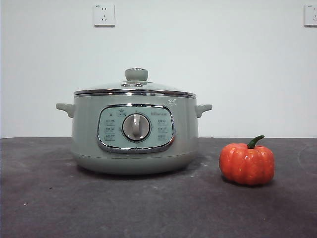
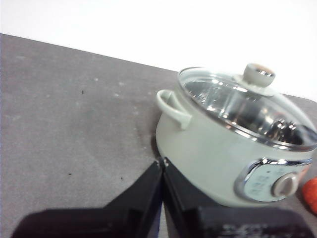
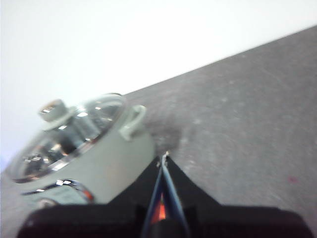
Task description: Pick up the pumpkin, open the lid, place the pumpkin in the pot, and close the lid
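My left end effector (image 2: 162, 163) hangs above the dark table (image 2: 69, 114) with its two black jaws pressed together, clenched on nothing, its tip just beside the pot (image 2: 218, 158) on the side of one small handle. My right end effector (image 3: 164, 159) is likewise closed and empty, poised over the table on the pot's other side; a sliver of orange shows through the slit between its jaws, most likely the pumpkin lying beneath it.

By my reading, no step of the job is done yet. The pumpkin (image 1: 247, 164) sits upright on the table, apart from the pot (image 1: 134, 131) and nearer the camera, untouched. The lid (image 1: 134, 89) rests squarely on the pot's rim, knob up. Still ahead of me: grasping the pumpkin, lifting the lid, dropping the pumpkin inside, and setting the lid back.

The front view gives the clearest account of the layout, showing the pot's dial panel face on and the gap between pot and pumpkin, yet neither of my arms appears in it. The left wrist view looks down through the glass lid (image 2: 247, 106) at a shiny interior, and catches only an orange edge of the pumpkin (image 2: 311, 195) past the panel. The right wrist view is blurred but shows the lid (image 3: 69, 131) in place from the opposite side.
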Motion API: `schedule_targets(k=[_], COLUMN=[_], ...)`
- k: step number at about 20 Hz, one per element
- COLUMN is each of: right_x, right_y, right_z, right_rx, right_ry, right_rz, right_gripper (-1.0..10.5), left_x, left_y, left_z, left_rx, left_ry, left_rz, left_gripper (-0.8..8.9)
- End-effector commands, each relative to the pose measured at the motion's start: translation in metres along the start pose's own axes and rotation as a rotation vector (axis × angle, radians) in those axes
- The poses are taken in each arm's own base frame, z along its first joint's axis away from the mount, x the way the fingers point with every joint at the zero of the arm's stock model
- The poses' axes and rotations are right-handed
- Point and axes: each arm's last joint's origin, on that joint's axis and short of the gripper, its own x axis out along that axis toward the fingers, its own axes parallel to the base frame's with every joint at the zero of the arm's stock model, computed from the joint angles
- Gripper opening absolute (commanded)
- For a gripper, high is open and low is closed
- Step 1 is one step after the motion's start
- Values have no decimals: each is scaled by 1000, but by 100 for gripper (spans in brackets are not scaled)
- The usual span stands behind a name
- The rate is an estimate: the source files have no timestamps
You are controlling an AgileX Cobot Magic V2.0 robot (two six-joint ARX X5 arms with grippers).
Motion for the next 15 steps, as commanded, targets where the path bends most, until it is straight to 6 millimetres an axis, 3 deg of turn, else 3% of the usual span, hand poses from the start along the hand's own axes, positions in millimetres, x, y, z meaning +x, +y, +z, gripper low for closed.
schedule_targets(k=[1,7,15], right_x=[0,7,15], right_y=[8,24,43], right_z=[17,53,99], right_rx=[-12,-93,-220], right_ry=[25,208,534], right_rz=[22,79,112], right_gripper=[-12,-12,-12], left_x=[-5,-11,-9], left_y=[-7,-22,-37], left_z=[18,59,96], left_rx=[18,125,223], left_ry=[-8,92,264], left_rz=[-28,-92,-234], left_gripper=[-8,-8,-8])
